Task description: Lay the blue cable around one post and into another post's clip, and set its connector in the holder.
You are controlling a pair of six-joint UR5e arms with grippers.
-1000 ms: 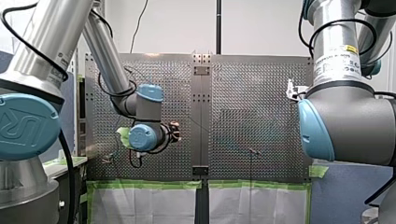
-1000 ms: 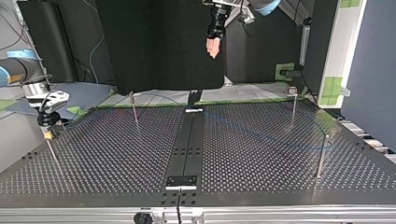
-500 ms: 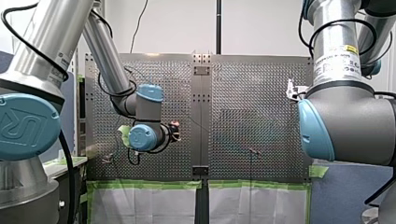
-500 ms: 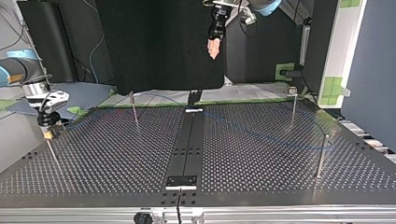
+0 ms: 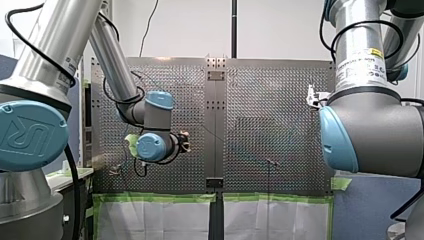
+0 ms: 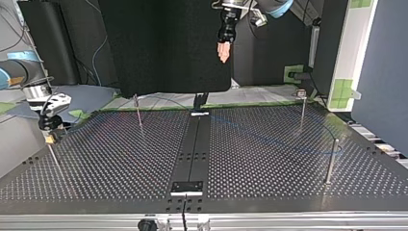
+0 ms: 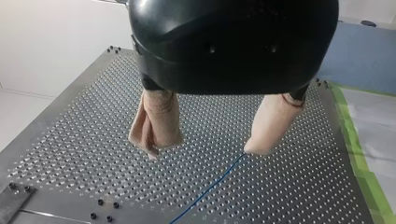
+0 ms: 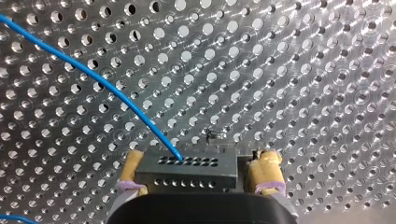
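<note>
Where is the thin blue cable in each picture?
Front view: cannot tell.
Top view: thin blue cable curves over the perforated metal table, at the view's right.
Left wrist view: cable beneath my left gripper.
Right wrist view: cable entering the dark connector block my right gripper holds.
Shared landmark: that table.

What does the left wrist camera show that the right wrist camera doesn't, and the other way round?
Only the left wrist view shows my left claw, its beige pads spread open and empty above the perforated table, with green tape along the table's edge. Only the right wrist view shows my right claw, closed on a dark connector, close over the holes. Both show the blue cable lying on the perforated table.
</note>
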